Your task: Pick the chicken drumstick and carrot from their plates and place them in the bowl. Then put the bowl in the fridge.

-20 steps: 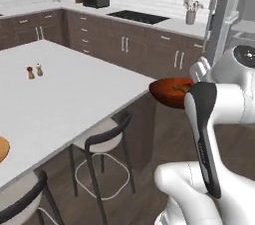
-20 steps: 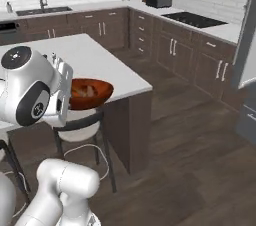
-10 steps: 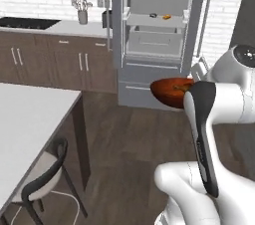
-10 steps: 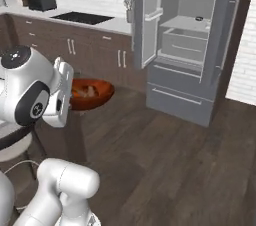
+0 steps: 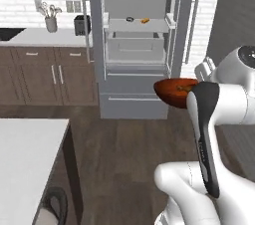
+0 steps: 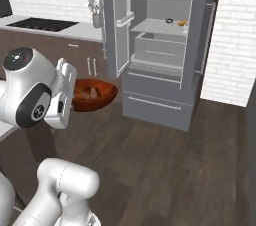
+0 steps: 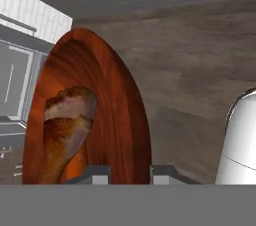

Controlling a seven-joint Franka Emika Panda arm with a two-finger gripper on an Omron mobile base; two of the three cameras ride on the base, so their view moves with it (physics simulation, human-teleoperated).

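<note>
My gripper (image 7: 129, 174) is shut on the near rim of the glossy reddish-brown bowl (image 7: 125, 120), holding it above the wooden floor. In the bowl lies the chicken drumstick (image 7: 65, 125); a bright orange patch under it, likely the carrot (image 7: 75, 166), is mostly hidden. From the base views the bowl (image 5: 172, 92) (image 6: 95, 95) hangs in front of the arm, facing the fridge (image 5: 137, 45) (image 6: 165, 45). The fridge stands open a short way ahead, showing pale shelves and a pulled-out drawer (image 5: 135, 50). The plates are out of view.
Two small items (image 5: 138, 20) lie on a fridge shelf. Its open doors (image 6: 122, 20) stick out toward me. Brown cabinets (image 5: 45, 74) with a utensil holder (image 5: 51, 22) run along the left wall. The white island corner (image 5: 25, 159) and a stool (image 5: 55, 204) sit at lower left.
The whole picture has swung from the island and kitchen counters to the open fridge, which is now nearer and centred, so the base moved. The bowl stays held in the same place before the arm.
</note>
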